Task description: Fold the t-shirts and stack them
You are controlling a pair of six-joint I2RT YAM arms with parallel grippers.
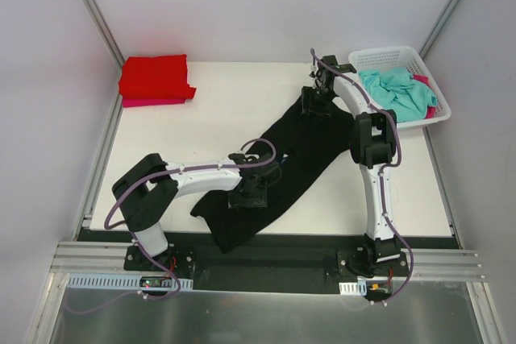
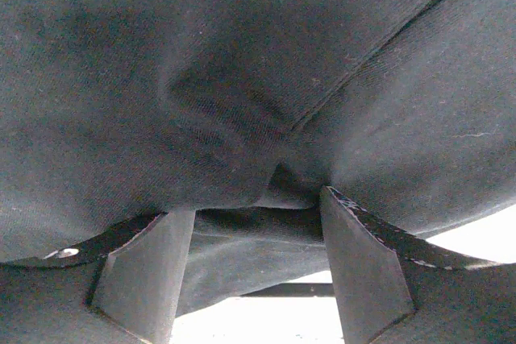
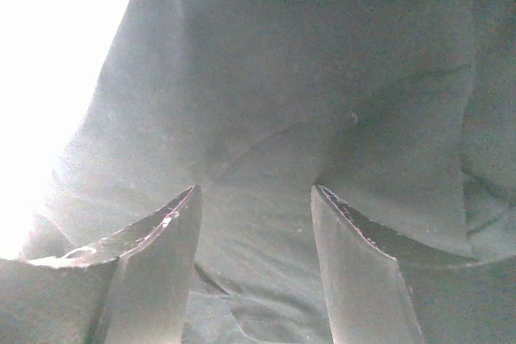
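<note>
A black t-shirt (image 1: 300, 160) lies in a long crumpled band across the table, running from the back right toward the front left. My left gripper (image 1: 250, 191) is down on its front part. In the left wrist view that gripper (image 2: 254, 199) stands open, and a fold of the black cloth (image 2: 242, 62) bunches at its fingertips. My right gripper (image 1: 317, 102) is on the shirt's far end. It (image 3: 255, 189) is open too, with flat black cloth (image 3: 282, 78) between and beyond its fingers. A folded red t-shirt (image 1: 155, 76) rests on a pink one (image 1: 149, 102) at the back left.
A white mesh basket (image 1: 387, 55) stands at the back right corner with a teal t-shirt (image 1: 397, 90) and a pink one (image 1: 426, 84) in it. Grey walls close in the table on the left, the back and the right. The arm bases are at the near edge.
</note>
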